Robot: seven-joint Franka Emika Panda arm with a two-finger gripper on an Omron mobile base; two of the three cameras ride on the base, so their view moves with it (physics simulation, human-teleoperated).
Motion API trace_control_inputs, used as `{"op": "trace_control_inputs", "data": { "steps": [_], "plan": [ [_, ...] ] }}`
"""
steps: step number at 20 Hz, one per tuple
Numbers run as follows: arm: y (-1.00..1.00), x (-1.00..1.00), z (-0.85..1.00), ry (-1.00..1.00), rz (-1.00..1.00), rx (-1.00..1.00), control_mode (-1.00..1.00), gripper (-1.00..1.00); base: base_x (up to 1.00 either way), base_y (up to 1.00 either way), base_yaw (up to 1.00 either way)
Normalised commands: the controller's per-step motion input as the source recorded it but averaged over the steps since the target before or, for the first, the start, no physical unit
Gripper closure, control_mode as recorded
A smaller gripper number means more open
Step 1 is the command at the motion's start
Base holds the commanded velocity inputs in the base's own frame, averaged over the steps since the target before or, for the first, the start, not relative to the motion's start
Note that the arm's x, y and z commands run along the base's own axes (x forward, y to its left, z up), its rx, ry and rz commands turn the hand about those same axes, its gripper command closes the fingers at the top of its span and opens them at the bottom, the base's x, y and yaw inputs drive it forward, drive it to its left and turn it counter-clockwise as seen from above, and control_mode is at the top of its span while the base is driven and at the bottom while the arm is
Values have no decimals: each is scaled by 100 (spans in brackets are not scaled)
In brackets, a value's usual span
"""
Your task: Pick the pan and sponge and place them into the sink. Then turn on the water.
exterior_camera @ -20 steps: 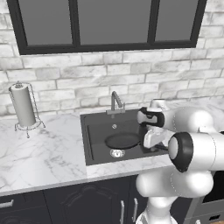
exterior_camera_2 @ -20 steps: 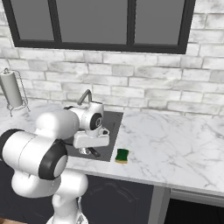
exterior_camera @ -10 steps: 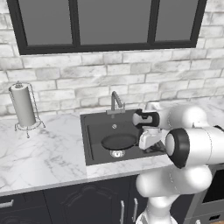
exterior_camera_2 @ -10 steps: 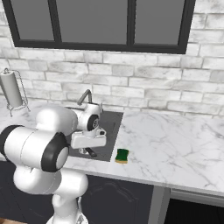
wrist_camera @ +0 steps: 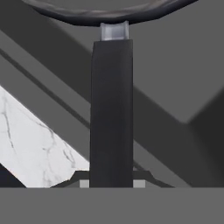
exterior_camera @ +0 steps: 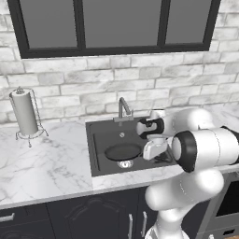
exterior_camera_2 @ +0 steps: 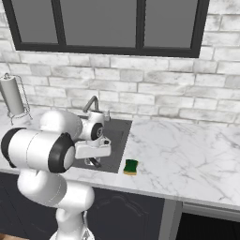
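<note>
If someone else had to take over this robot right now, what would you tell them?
Gripper: shut on the pan's handle, low over the sink's right side.
Pan: inside the basin, above the drain, not yet released.
Sponge: on the counter, just right of the sink, untouched.
Faucet: no water running.
Done: pan brought into the sink.
Left: let go of the pan, move the sponge in, turn on the water.
</note>
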Motion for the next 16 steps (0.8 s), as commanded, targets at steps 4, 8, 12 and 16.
{"op": "trace_control_inputs", "data": {
  "steps": [4, 8, 12, 16],
  "plan": [
    [11, 14, -8, -1, 0, -2, -100, 100, 0, 0, 0],
    [7, 10, -16, 0, 2, -3, -100, 100, 0, 0, 0],
    [4, 15, -20, 0, 2, -4, -100, 100, 0, 0, 0],
    [6, 18, -15, 0, 2, -4, -100, 100, 0, 0, 0]
  ]
}}
